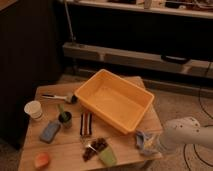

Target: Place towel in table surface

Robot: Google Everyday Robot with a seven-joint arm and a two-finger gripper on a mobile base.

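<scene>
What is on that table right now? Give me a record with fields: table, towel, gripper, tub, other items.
table: light wooden table surface, carrying everything below
towel: blue-grey towel, rumpled, lying at the front right corner
gripper: gripper at the end of the white arm, low at the right edge, right beside the towel; contact cannot be told
tub: orange tub, behind the towel, right of centre
other items: white cup at the left edge; blue block in front of it
</scene>
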